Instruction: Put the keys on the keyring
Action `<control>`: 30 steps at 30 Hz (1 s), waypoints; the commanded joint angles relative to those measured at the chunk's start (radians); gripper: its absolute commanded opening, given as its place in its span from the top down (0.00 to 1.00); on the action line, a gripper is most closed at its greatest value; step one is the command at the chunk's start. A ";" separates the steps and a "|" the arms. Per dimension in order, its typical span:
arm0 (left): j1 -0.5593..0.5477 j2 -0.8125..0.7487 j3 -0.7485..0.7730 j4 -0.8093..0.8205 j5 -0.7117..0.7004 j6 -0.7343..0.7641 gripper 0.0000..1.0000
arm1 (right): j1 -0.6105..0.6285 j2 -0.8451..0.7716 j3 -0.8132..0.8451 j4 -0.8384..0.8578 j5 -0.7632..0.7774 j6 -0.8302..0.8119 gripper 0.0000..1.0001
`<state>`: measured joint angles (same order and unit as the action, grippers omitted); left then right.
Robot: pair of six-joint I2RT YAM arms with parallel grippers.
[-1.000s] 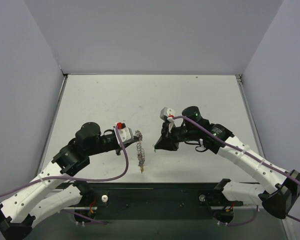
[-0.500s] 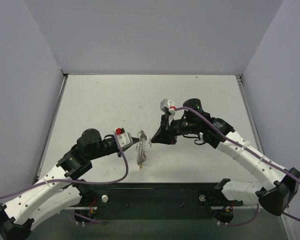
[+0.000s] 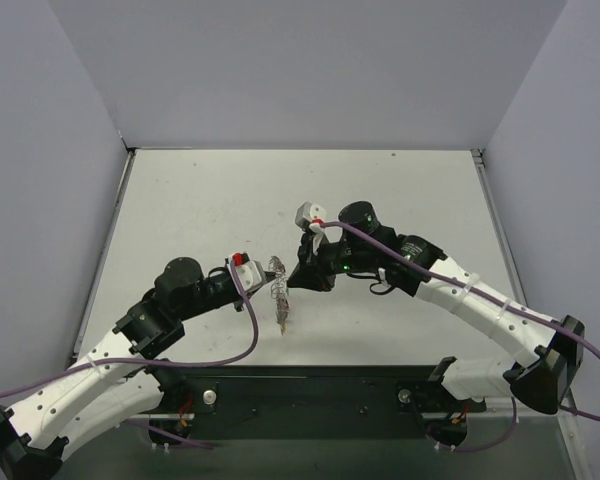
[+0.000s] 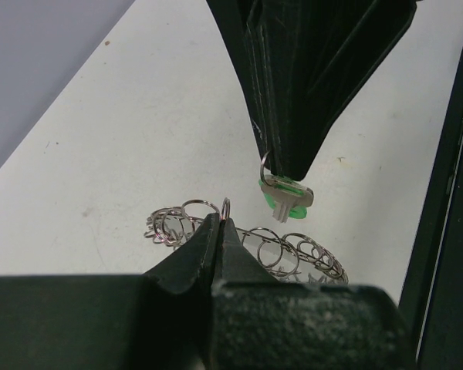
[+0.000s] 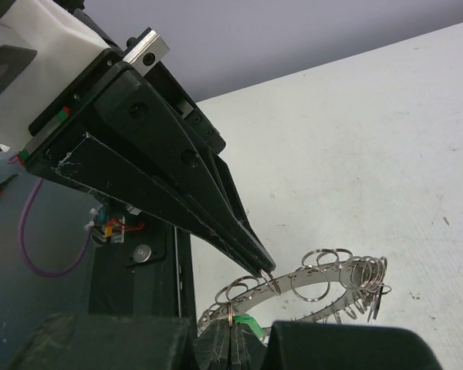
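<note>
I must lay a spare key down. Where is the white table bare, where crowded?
Bare: the white table's far half, up to the grey back wall. Crowded: the middle, where the left gripper holds the silvery coiled metal keyring and the right gripper a small green-headed key.

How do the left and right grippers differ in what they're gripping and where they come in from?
The left gripper is shut on a small loop of the keyring. The right gripper is shut on the green key, which hangs off its tips. In the top view, the left gripper reaches in from the left side and the right gripper from the right. Both are closed, with their tips nearly meeting.
</note>
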<state>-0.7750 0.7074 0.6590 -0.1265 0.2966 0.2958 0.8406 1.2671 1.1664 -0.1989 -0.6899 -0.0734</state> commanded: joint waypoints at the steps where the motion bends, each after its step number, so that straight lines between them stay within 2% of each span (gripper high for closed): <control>1: 0.005 -0.013 0.056 0.053 -0.022 -0.009 1.00 | 0.041 0.009 0.052 0.018 0.108 -0.014 1.00; 13: 0.006 -0.017 0.063 0.034 0.012 -0.009 1.00 | 0.057 0.055 0.053 0.021 0.202 -0.008 1.00; 30: 0.005 -0.014 0.068 0.021 0.018 -0.007 1.00 | 0.077 0.072 0.072 0.018 0.121 -0.035 1.00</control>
<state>-0.7750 0.7071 0.6609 -0.1562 0.2928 0.2951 0.9058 1.3251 1.1847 -0.1982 -0.5266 -0.0845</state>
